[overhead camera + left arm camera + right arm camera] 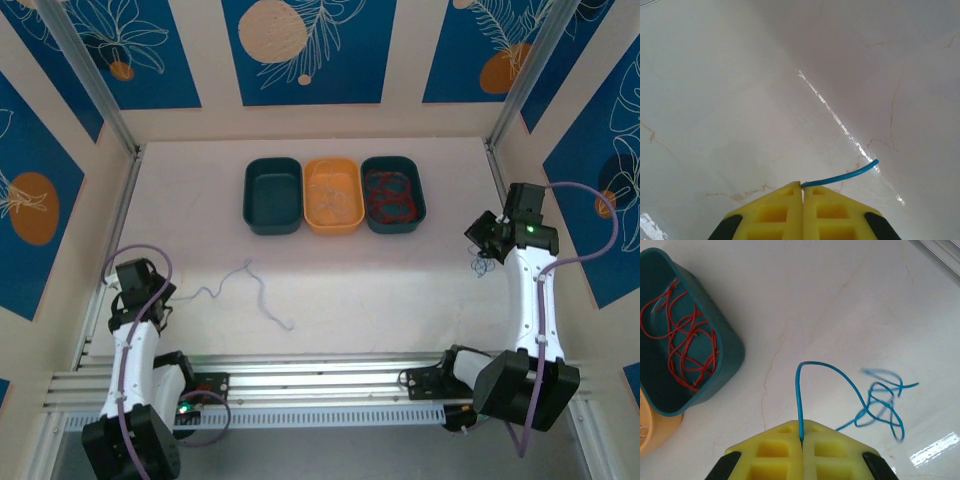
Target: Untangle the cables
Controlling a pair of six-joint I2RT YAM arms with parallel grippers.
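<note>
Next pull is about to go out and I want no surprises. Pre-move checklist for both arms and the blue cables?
1. Left gripper shut on the left blue cable: ok.
2. Right gripper shut on the right blue cable: ok.
3. Right blue cable free of knots: not ok; a tangled clump lies beside the fingers.
4. Left blue cable runs loose and alone across the table: ok.
5. Empty teal bin free to take a cable: ok.

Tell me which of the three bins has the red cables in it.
The dark teal bin at the row's right end. The orange middle bin holds white cables, and the left teal bin looks empty.
</note>
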